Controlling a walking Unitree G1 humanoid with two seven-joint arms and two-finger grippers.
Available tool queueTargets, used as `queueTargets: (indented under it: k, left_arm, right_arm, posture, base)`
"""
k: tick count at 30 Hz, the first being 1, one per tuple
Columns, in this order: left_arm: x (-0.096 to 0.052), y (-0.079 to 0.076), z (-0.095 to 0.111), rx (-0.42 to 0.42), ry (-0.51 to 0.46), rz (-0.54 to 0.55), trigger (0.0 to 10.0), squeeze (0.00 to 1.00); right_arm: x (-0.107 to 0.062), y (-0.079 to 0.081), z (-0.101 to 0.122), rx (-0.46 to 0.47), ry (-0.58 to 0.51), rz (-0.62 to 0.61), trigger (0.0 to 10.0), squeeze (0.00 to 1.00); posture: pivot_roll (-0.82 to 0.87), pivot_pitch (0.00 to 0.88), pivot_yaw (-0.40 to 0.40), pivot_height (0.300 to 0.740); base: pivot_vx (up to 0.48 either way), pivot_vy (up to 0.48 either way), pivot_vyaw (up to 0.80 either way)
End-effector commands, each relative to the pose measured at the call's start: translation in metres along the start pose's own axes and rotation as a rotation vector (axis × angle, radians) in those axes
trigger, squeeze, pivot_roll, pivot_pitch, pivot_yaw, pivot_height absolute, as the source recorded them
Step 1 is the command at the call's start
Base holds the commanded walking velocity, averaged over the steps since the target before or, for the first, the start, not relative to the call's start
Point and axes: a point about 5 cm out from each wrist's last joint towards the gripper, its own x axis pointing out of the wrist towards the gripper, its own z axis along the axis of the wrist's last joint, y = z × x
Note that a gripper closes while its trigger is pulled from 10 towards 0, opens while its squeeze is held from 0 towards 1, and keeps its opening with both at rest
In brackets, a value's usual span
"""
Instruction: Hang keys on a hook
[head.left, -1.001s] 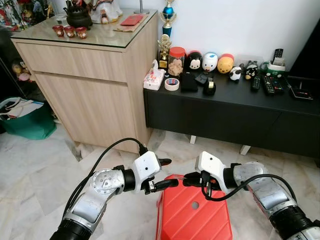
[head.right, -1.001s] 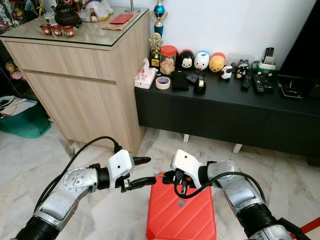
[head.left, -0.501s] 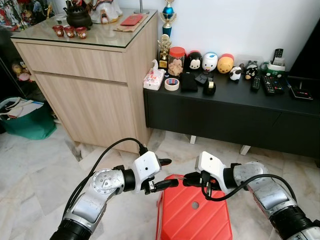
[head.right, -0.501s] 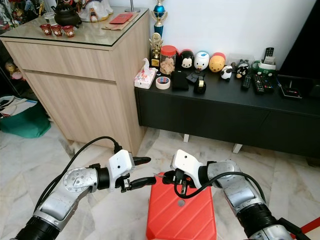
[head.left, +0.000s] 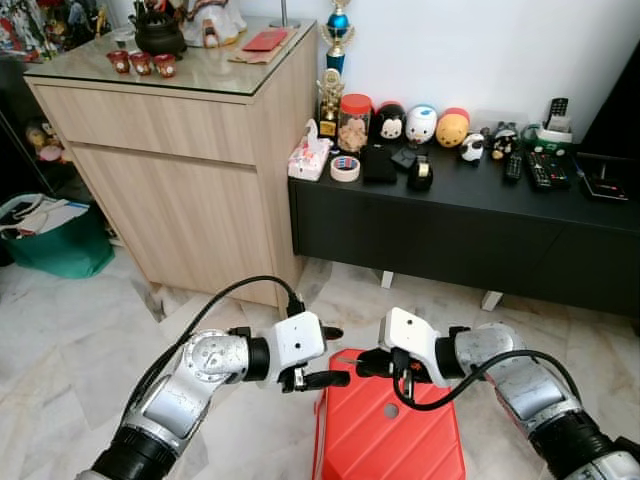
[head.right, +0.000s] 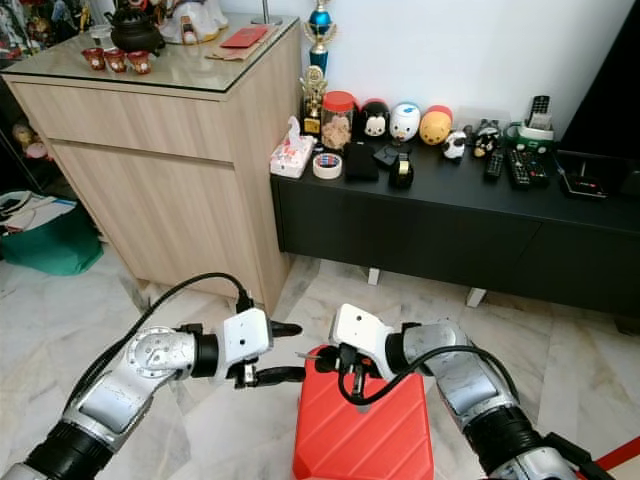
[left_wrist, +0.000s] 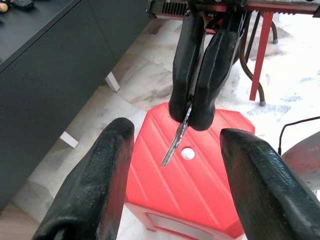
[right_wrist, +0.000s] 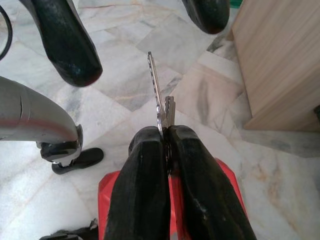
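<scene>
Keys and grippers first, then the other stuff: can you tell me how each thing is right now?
keys: pinched in the right gripper, blades sticking out toward the left gripper
right gripper: shut on the keys
left gripper: open, fingers spread either side of the keys, not touching
red stool: upright on the floor below both grippers
jar: upright, red lid on
tape roll: lying flat

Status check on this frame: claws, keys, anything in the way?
Right claw shut on keys, above red stool. Left claw open, facing the keys, not touching. No hook seen.
</scene>
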Motion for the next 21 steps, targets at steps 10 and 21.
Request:
queueTargets:
  k: [10,21]
  left_arm:
    - [0.001,0.001,-0.003,0.028,0.030,-0.027,10.0,0.00]
    - [0.004,0.002,-0.002,0.035,0.028,-0.022,10.0,0.00]
  right_arm:
    - [0.001,-0.004,0.010,-0.044,-0.015,-0.003,10.0,0.00]
    - [0.003,-0.005,0.016,-0.062,-0.035,0.006,10.0,0.00]
  posture:
    - [0.02,0.000,-0.019,0.740]
    - [0.02,0.000,-0.019,0.740]
  base:
    - [0.000,0.000,0.00]
    - [0.000,0.000,0.00]
